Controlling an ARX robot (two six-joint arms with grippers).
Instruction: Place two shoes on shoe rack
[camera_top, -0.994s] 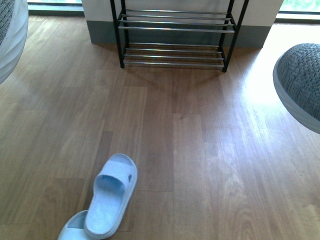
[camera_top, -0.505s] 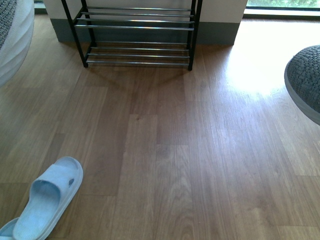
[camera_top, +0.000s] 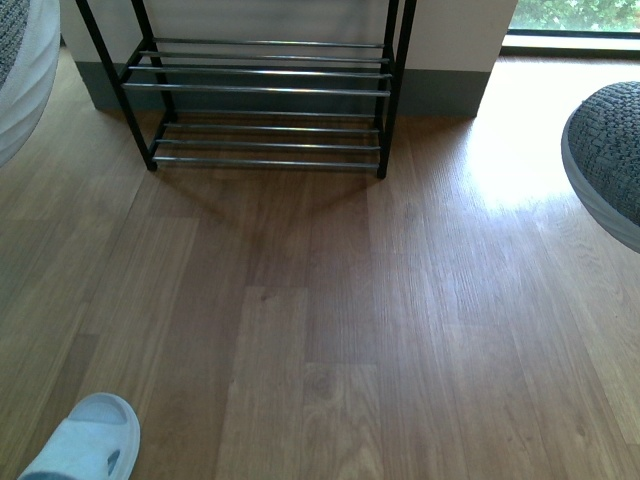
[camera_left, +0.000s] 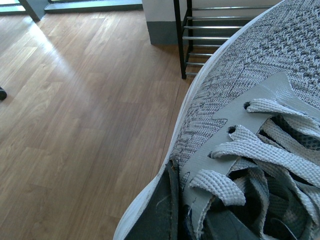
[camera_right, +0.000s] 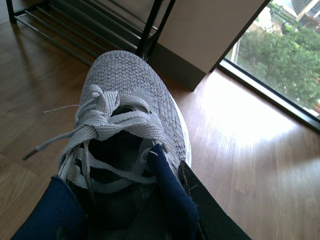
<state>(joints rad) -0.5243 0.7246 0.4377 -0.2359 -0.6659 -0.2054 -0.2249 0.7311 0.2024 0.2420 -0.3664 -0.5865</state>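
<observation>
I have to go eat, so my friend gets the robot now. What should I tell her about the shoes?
Left pincer: shut on a grey sneaker, held off the floor.
Right pincer: shut on the second grey sneaker, also lifted.
Shoe rack: straight ahead; the tiers in view hold no shoes.
Pale slide: on the floor, near left.
Done: both sneakers picked up.
Left: set them on the rack's bars.
</observation>
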